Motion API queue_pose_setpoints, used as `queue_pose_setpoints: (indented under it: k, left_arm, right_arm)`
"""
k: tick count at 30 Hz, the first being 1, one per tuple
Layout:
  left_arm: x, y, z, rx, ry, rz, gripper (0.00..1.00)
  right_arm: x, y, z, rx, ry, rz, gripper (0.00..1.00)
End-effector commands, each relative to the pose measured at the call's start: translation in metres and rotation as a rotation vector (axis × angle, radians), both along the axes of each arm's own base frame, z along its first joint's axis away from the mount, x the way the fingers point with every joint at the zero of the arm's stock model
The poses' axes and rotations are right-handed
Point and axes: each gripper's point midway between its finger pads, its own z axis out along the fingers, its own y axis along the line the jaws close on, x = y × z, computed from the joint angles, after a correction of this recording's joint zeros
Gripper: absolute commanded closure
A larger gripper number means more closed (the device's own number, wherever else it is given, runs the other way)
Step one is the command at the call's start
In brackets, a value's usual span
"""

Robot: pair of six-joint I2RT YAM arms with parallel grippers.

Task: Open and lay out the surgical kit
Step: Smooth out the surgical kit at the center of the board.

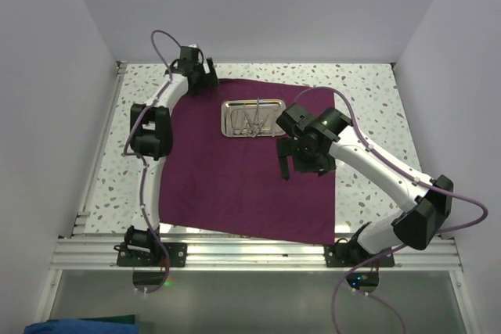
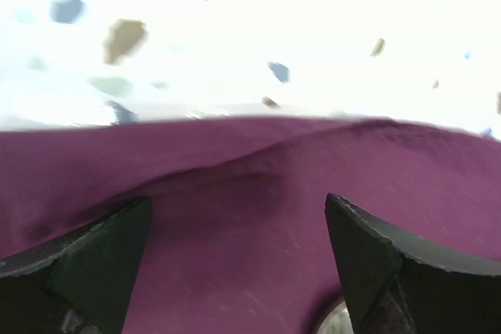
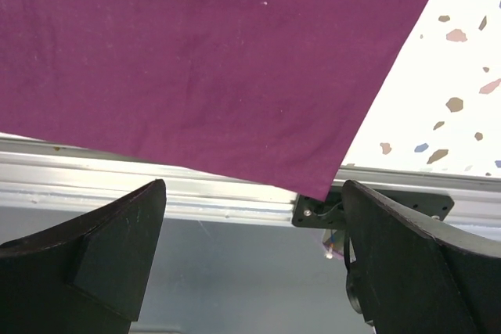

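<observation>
The dark purple cloth wrap (image 1: 243, 177) lies spread flat over the table. The small steel tray (image 1: 231, 107) sits on its far part with thin silver instruments (image 1: 255, 119) piled inside. My left gripper (image 1: 205, 77) is at the cloth's far left corner, open and empty. In the left wrist view (image 2: 237, 209) its fingers straddle a low fold in the cloth (image 2: 258, 193), and a bit of the tray rim (image 2: 333, 322) shows. My right gripper (image 1: 284, 163) hangs open and empty over the cloth, just near-right of the tray. Its wrist view (image 3: 254, 193) shows the cloth's near right corner (image 3: 317, 189).
Speckled white tabletop (image 1: 368, 91) surrounds the cloth. An aluminium rail (image 1: 250, 252) runs along the near edge, also seen in the right wrist view (image 3: 156, 174). White walls stand on the left, right and far sides.
</observation>
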Motion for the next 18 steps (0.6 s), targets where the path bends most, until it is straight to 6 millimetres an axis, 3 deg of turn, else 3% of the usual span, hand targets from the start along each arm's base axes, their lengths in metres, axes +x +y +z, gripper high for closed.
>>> queue_pose_setpoints:
  k: [1, 3, 4, 5, 6, 7, 8, 10, 12, 13, 14, 16, 18]
  left_arm:
    - [0.038, 0.051, 0.039, 0.099, -0.171, 0.223, 0.01]
    - [0.039, 0.068, 0.056, 0.139, -0.213, 0.292, 0.00]
    - [0.043, 0.073, 0.090, 0.137, -0.290, 0.317, 0.00]
    - [0.037, 0.077, 0.086, 0.145, -0.286, 0.325, 0.00]
    - [0.033, 0.078, 0.096, 0.144, -0.308, 0.329, 0.00]
    - [0.033, 0.077, 0.134, 0.124, -0.398, 0.321, 0.00]
    - [0.023, 0.077, 0.125, 0.129, -0.382, 0.310, 0.00]
    - [0.014, 0.076, 0.153, 0.126, -0.429, 0.284, 0.00]
    - [0.002, 0.079, 0.150, 0.155, -0.409, 0.271, 0.00]
    - [-0.005, 0.082, 0.163, 0.180, -0.425, 0.253, 0.00]
    - [-0.014, 0.086, 0.150, 0.201, -0.396, 0.243, 0.00]
    - [-0.027, 0.092, 0.158, 0.220, -0.392, 0.223, 0.00]
    - [-0.044, 0.102, 0.145, 0.237, -0.342, 0.222, 0.00]
  right_arm:
    - [0.008, -0.005, 0.010, -0.039, -0.028, 0.022, 0.02]
    - [0.013, -0.003, 0.008, -0.053, -0.030, 0.029, 0.02]
    - [0.015, -0.002, 0.008, -0.059, -0.034, 0.041, 0.02]
    - [0.017, -0.002, 0.007, -0.068, -0.036, 0.043, 0.01]
    - [0.020, -0.002, 0.005, -0.079, -0.038, 0.044, 0.02]
    - [0.025, -0.003, 0.003, -0.088, -0.058, 0.040, 0.02]
    - [0.028, -0.003, 0.002, -0.088, -0.069, 0.034, 0.02]
    - [0.043, -0.004, 0.001, -0.059, -0.107, -0.004, 0.02]
    - [0.051, -0.008, -0.004, -0.007, -0.105, -0.043, 0.02]
    - [0.069, -0.015, -0.006, 0.043, -0.125, -0.104, 0.02]
    - [0.069, -0.014, -0.014, 0.097, -0.086, -0.122, 0.02]
    - [0.088, -0.027, -0.019, 0.145, -0.091, -0.189, 0.02]
    - [0.100, -0.034, -0.022, 0.143, -0.093, -0.216, 0.02]
